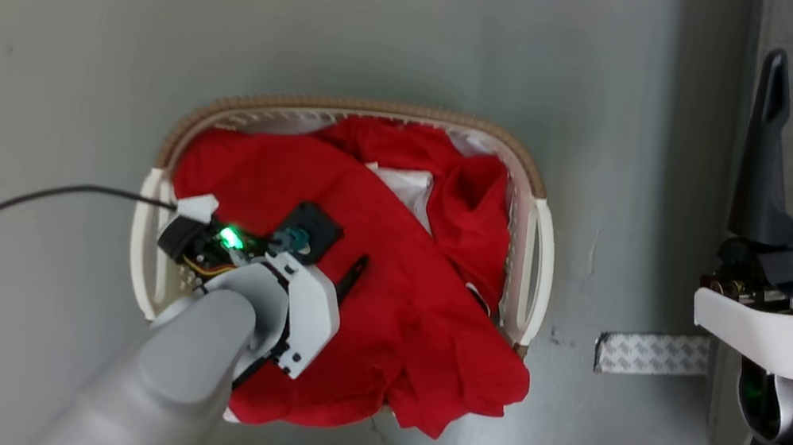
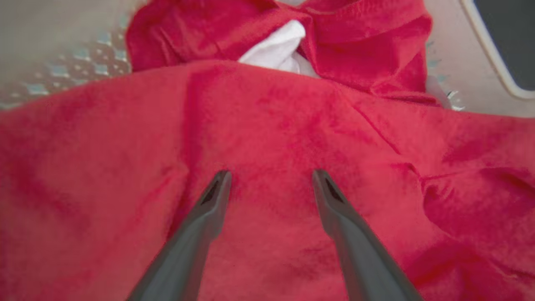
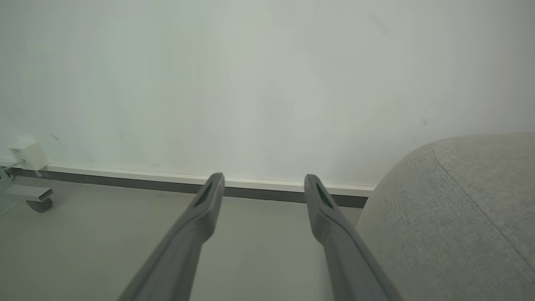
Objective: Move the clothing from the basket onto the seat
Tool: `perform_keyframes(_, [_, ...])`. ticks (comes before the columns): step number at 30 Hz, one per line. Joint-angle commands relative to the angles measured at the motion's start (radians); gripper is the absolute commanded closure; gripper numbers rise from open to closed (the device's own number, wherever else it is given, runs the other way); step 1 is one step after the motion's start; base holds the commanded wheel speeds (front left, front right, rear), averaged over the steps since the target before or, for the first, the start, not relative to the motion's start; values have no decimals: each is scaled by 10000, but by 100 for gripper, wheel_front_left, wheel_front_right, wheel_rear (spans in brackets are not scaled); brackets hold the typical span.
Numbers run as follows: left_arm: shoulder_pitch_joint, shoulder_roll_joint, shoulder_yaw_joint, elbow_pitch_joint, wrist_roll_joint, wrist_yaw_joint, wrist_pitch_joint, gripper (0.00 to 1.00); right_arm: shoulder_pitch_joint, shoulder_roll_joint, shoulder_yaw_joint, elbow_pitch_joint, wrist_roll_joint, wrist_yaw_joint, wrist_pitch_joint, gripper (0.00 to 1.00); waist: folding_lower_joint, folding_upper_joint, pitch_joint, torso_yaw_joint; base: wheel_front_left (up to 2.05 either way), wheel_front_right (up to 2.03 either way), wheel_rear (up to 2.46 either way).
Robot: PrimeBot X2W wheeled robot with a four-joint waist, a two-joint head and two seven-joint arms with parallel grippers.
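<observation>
where the left wrist view looks down, the left claw point(image 2: 269, 175) hangs spread, its tips at the red clothing point(image 2: 292, 125); whether they touch it i cannot tell. beyond the tips a white garment point(image 2: 278, 50) peeks out, the basket point(image 2: 83, 62) wall up-left of them. in the right wrist view the right claw point(image 3: 263, 179) is spread and empty over the floor point(image 3: 83, 234), the grey seat point(image 3: 459, 217) just right of it. in the head view the heaped basket lies under the left claw, a tape strip point(image 1: 652, 354) between it and the right claw.
</observation>
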Motion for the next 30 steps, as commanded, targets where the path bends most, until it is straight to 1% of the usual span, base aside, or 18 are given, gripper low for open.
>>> perform_keyframes(1, [-271,91,-79,163,-16,-21,41,0,-236,-7,114,-125,124,-24,-26,0,-2,0,739,-163,0,0,0])
perform_keyframes(5, [-765,183,-128,733,-292,-2,129,0,-519,-11,393,-389,365,-24,-26,0,-2,0,1230,-261,0,0,0])
perform_keyframes(9, [-1041,187,-201,1227,-444,-2,138,0,-603,-11,502,-626,514,-24,-26,0,-2,0,1493,-326,0,0,0])
perform_keyframes(10, [-1072,175,-245,1343,-472,-2,125,21,-590,-10,522,-685,528,-24,-26,0,-2,0,1521,-337,0,0,0])
perform_keyframes(12, [-1114,163,-333,1554,-537,-2,27,100,-488,-11,525,-717,606,-24,-26,0,-2,0,1527,-354,0,0,0])
perform_keyframes(17, [-1029,-11,-491,1596,-981,-3,-588,100,-27,-7,267,-444,763,-24,-26,0,-2,0,959,-151,0,0,0])
perform_keyframes(22, [-596,-114,-503,1512,-1606,-3,-1200,100,617,-13,60,39,855,-24,-27,0,-2,0,-352,101,0,0,0])
perform_keyframes(23, [-596,-114,-503,1512,-1606,-3,-1200,100,617,-13,60,39,855,-24,-27,0,-2,0,-352,101,0,0,0])
perform_keyframes(30, [520,-160,-509,1146,-2509,-3,-1624,100,1919,-13,-252,667,924,-24,-26,0,-2,0,-2807,528,0,0,0])
